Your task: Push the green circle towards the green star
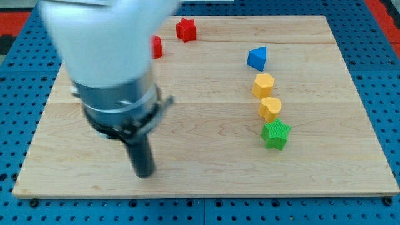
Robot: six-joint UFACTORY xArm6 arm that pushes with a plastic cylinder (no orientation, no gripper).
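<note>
The small green circle block is nowhere in sight, perhaps hidden behind my bulky arm, which stands well to the view's left of the green star-shaped block (275,134) on the pale wooden board (206,169). My arm carries no claw to open or close, only the dark rod whose end, my tip (144,174), sits far left of that star and touches nothing. I judge the circle light, stiff and slippery, best pushed squarely on its side away from the star; no containers show
</note>
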